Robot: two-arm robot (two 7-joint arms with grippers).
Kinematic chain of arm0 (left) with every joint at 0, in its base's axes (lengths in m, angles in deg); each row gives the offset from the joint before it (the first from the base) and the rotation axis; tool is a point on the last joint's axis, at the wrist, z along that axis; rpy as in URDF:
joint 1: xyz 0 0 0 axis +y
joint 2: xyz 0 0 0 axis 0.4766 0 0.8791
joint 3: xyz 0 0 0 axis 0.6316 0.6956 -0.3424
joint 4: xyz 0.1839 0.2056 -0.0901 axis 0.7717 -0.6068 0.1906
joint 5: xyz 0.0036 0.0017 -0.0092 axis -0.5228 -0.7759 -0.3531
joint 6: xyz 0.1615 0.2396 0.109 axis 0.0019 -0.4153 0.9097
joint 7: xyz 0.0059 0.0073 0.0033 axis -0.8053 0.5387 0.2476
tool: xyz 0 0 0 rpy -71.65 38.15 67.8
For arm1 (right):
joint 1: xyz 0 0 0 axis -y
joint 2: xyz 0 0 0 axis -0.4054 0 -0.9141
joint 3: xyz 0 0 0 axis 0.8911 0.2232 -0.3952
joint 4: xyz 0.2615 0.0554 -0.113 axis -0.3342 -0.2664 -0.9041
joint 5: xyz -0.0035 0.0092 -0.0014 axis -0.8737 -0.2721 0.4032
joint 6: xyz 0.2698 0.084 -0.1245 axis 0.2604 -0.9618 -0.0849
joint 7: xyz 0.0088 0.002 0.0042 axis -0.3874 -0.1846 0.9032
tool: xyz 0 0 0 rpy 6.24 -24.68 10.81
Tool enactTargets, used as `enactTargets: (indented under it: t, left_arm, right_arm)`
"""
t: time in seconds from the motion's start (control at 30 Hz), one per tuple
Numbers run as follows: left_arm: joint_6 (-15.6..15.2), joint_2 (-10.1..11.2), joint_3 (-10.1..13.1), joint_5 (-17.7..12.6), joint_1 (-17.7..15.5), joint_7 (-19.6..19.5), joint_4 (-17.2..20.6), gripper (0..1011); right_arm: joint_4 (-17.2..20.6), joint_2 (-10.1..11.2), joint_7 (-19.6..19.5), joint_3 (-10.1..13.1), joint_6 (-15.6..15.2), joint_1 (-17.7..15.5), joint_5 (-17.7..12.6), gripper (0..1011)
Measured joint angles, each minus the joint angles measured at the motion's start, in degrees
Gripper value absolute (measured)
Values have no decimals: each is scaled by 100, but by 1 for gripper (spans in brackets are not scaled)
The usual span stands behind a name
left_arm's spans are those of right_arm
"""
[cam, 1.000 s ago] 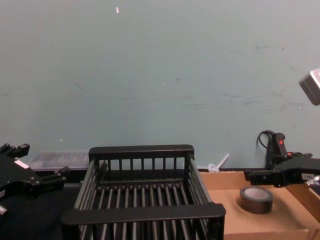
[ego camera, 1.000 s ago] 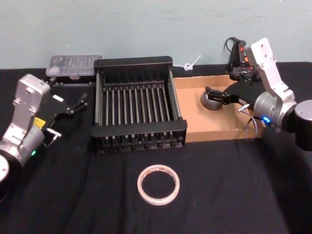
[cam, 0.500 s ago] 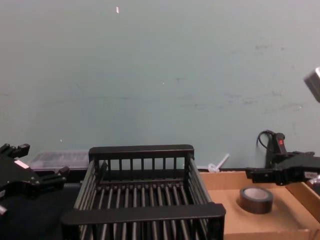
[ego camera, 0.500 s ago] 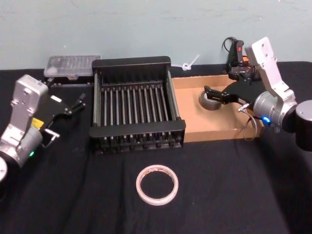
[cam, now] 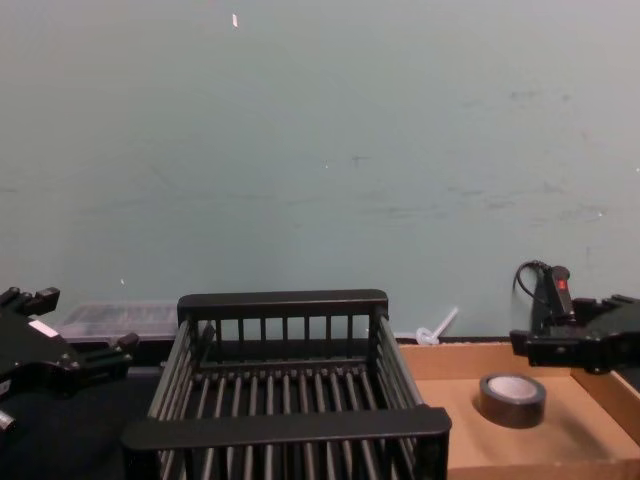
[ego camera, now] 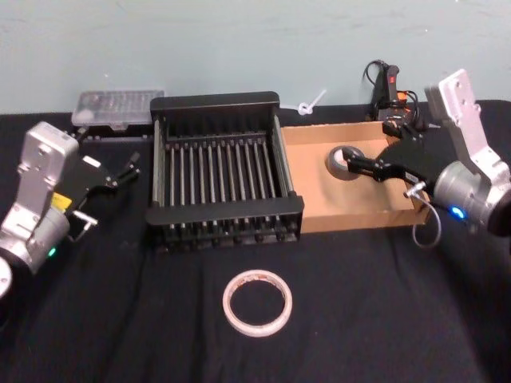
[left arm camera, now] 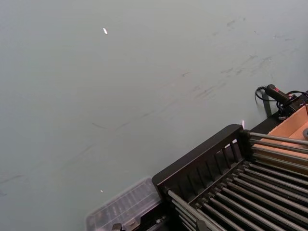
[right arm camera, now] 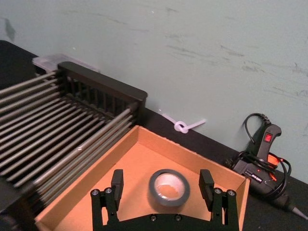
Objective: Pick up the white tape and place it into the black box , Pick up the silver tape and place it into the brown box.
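My right claw point(right arm camera: 165, 192) has backed away from the grey roll point(ego camera: 345, 162) with its fingers spread and nothing between them, so the silver tape lies flat on the smooth floor of the shallow cardboard box point(ego camera: 359, 209), near its far wall, and I judge that half done. The slatted black plastic crate point(ego camera: 223, 209) beside it holds nothing yet. The thin white ring point(ego camera: 258, 302) lies on the black cloth of the desk point(ego camera: 383, 319) toward its front edge, and my left claw point(ego camera: 120, 171) hangs parted left of the crate.
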Motion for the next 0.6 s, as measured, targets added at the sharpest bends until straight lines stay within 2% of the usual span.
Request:
enactTargets:
  t: [0.03,0.1,0.3,0.6]
  left_arm:
    - [0,0,0,0,0,0,0,1001]
    - [0,0,0,0,0,0,0,1001]
    - [0,0,0,0,0,0,0,1001]
    - [0,0,0,0,0,0,0,1001]
  right_arm:
    - [249,74,0,38,-4,-187,-72,1003]
    - [319,97,-1,49,-5,-243,-95,1002]
    - [952,301,-33,150,4,-810,-278,1002]
    - [1561,564,-97,237,-63,-1527,-479,1003]
